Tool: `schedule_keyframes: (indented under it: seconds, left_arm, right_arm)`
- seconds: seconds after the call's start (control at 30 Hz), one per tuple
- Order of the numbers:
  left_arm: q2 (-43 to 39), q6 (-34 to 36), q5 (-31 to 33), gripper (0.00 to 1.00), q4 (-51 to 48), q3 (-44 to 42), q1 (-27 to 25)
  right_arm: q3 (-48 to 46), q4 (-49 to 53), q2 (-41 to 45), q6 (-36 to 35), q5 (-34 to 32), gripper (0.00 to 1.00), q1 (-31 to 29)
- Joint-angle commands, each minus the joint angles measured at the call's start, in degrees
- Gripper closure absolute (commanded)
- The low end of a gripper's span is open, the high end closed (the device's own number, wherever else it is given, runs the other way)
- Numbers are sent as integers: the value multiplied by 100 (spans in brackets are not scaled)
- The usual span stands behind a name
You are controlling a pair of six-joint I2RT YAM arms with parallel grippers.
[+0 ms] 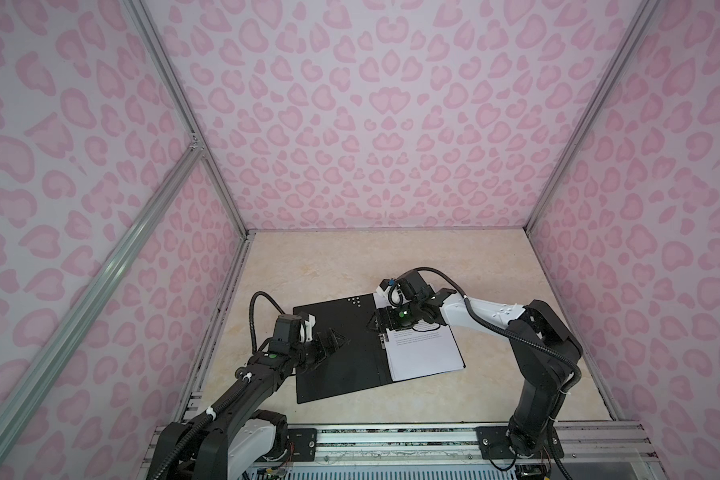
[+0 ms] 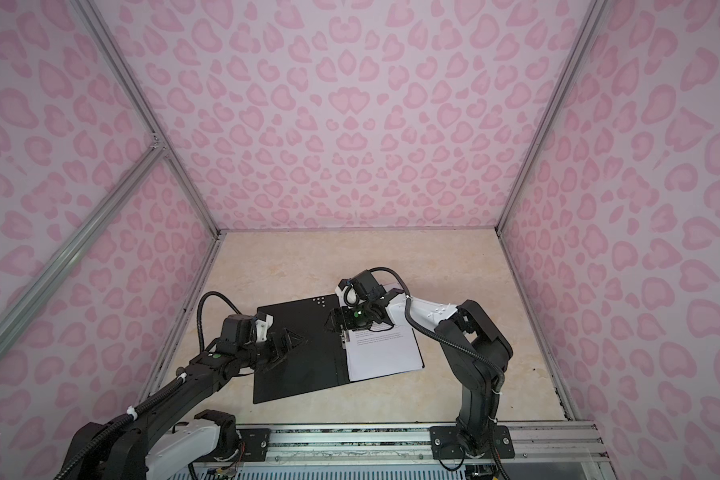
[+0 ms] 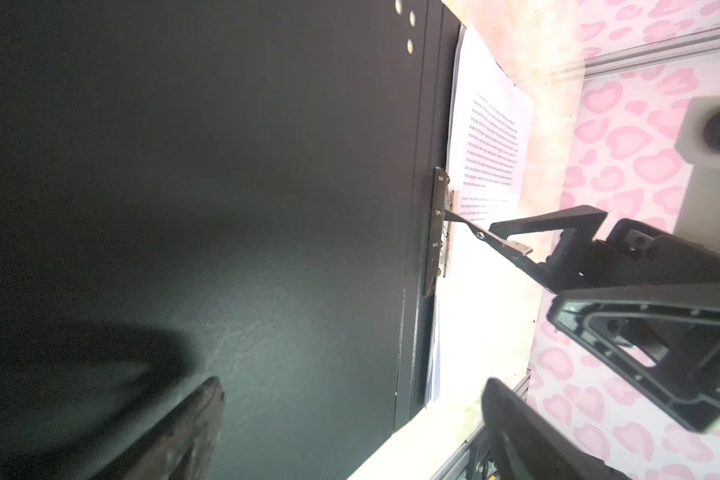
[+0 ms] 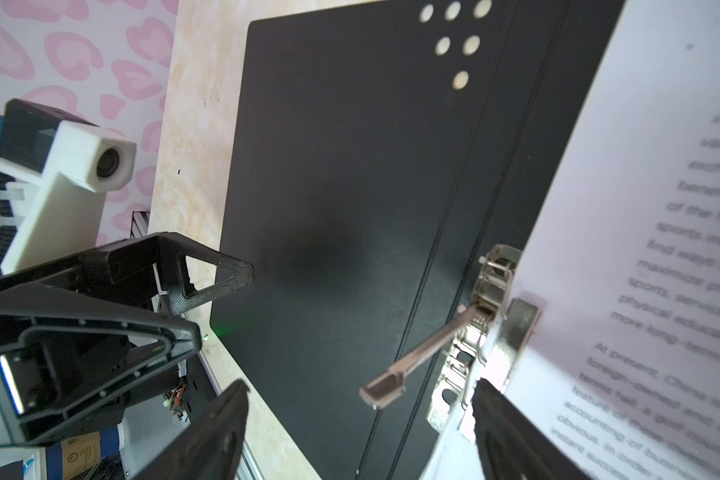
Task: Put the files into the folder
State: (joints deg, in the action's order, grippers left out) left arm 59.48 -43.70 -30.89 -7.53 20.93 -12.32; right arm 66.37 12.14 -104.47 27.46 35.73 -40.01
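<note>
The folder (image 4: 350, 208) shows a matt black inside that looks like plastic, its fine grain catching a dull sheen. Its clip (image 4: 481, 307) is bright polished metal, and the lever (image 4: 416, 357) is a duller satin metal. The files (image 1: 425, 353) are plain matt white paper printed in black. The tabletop (image 1: 308, 266) looks like cream marbled stone or laminate, smooth with a faint gloss. The left gripper (image 4: 225, 301) is black plastic with finely cross-hatched fingers (image 4: 169, 282), and its camera housing (image 4: 84, 162) is smooth white plastic. The walls (image 1: 391, 124) are matt printed panels. The frame rails (image 1: 391, 440) look like brushed aluminium.
</note>
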Motion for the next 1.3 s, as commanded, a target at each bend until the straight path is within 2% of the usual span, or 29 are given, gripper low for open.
schedule_keyframes:
  seconds: [0.0, 0.07, 0.1, 0.33, 0.43, 0.5, 0.7, 0.87, 1.0, 1.1, 1.17, 1.27]
  left_arm:
    - [-58, -129, -245, 2, 174, 91, 14]
    - [-142, -151, -259, 2, 148, 104, 18]
    - [-200, -154, -251, 2, 106, 113, 12]
    - [-502, -234, -181, 2, 34, -7, 20]
    - [-598, -242, -102, 3, -9, -73, 24]
    - [-652, -270, -45, 3, -3, -138, 25]
    - [-727, -345, 104, 3, 45, -299, 19]
    - [-732, -349, 182, 3, 71, -361, 19]
    - [-804, -338, 232, 3, 58, -421, 20]
    - [-868, -341, 249, 3, 59, -491, 25]
    - [-895, -317, 265, 3, 32, -517, 19]
    - [-912, -310, 277, 3, 41, -550, 19]
  right_arm:
    - [-32, -221, 133, 96, -39, 16, -24]
    - [-61, -212, 289, 168, -236, 13, -42]
    - [-112, -240, 394, 214, -353, 2, -51]
    - [-574, -486, 1200, 1167, -1074, 2, -81]
    - [-738, -310, 1599, 1773, -1876, 2, -155]
    - [-1043, -433, 2004, 2332, -2471, 2, -190]
    - [-1861, -1359, 2640, 3962, -2952, 2, -331]
    - [-1464, -677, 2360, 4881, -3467, 22, -762]
    - [-1278, -500, 1980, 5480, -3581, 45, -943]
    - [-1280, -623, 1759, 5823, -3626, 52, -1021]
    - [-1347, -947, 1617, 5982, -3548, 62, -1023]
    - [-1228, -1109, 1302, 6091, -3386, 65, -1019]
